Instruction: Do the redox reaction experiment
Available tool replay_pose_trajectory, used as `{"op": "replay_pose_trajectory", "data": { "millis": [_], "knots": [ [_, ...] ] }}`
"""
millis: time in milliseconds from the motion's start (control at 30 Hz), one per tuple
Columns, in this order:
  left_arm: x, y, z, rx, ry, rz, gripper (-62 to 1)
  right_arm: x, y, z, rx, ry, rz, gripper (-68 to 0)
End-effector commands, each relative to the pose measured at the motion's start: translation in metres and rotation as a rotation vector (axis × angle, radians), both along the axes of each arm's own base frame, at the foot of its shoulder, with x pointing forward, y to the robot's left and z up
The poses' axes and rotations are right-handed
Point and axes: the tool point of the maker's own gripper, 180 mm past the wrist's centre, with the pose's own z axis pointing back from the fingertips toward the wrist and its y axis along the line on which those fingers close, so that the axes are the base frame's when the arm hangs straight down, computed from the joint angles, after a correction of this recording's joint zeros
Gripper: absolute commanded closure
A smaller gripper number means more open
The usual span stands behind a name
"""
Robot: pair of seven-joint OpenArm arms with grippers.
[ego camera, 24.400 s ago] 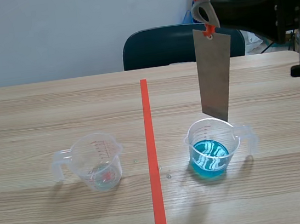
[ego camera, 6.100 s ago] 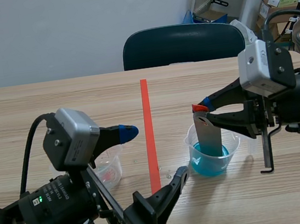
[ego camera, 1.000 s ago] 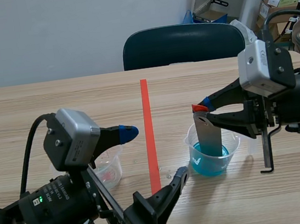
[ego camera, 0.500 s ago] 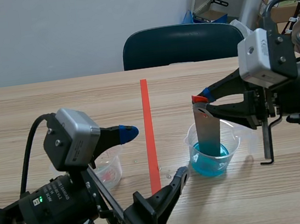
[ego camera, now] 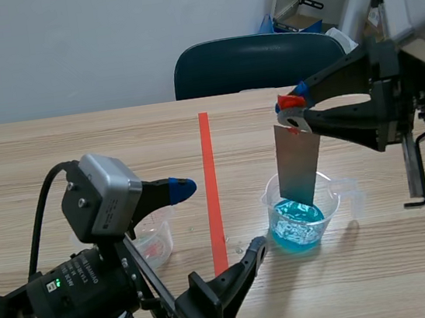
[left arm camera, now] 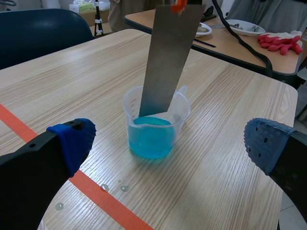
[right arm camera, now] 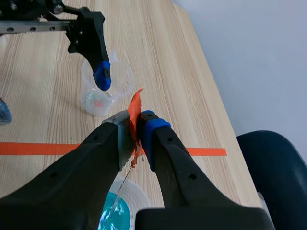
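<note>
My right gripper [ego camera: 294,114] is shut on an orange clip [ego camera: 290,102] from which a grey metal plate [ego camera: 297,162] hangs upright. The plate's lower end sits inside the rim of a clear beaker of blue liquid [ego camera: 302,214], at about the liquid's surface. In the right wrist view the gripper [right arm camera: 135,125] pinches the clip [right arm camera: 136,108] straight above the blue beaker [right arm camera: 115,213]. My left gripper [ego camera: 216,219] is open and low, left of the beaker; in its own view the gripper [left arm camera: 170,143] frames the beaker [left arm camera: 153,134] and plate [left arm camera: 168,52]. A second clear beaker [ego camera: 154,241] with reddish residue stands behind the left arm.
An orange tape line [ego camera: 209,167] runs down the table's middle, with a few droplets [ego camera: 240,248] beside it. A dark chair [ego camera: 259,63] stands behind the table. A black hooked rod [ego camera: 412,172] hangs from the right arm, right of the blue beaker.
My right gripper has risen with the clip, lifting the plate most of the way up from the blue liquid. The left arm has moved in over the table and is now still.
</note>
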Motion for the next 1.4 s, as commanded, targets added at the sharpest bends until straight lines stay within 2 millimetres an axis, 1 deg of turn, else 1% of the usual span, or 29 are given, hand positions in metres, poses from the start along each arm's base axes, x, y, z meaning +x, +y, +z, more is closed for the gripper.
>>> {"op": "replay_pose_trajectory", "data": {
  "millis": [0,200,467,867,1133,1367],
  "knots": [
    [0.0,-0.001,0.009,-0.034,-0.012,0.004,-62.3,-0.002,-0.001,0.016,0.014,-0.025,0.024,-0.6],
    [0.0,-0.001,0.009,-0.034,-0.012,0.004,-62.3,-0.014,-0.001,0.032,0.002,-0.033,0.072,-0.6],
    [0.0,-0.001,0.009,-0.034,-0.012,0.004,-62.3,-0.024,0.0,0.042,-0.019,-0.04,0.114,-0.6],
    [0.0,-0.001,0.009,-0.034,-0.012,0.004,-62.3,-0.016,-0.005,0.065,0.009,-0.105,0.101,-0.6],
    [0.0,-0.001,0.009,-0.034,-0.012,0.004,-62.3,-0.023,-0.002,0.07,0.004,-0.114,0.128,-0.6],
    [0.0,-0.001,0.009,-0.034,-0.012,0.004,-62.3,-0.024,-0.002,0.071,0.006,-0.112,0.13,-0.6]
  ]
}}
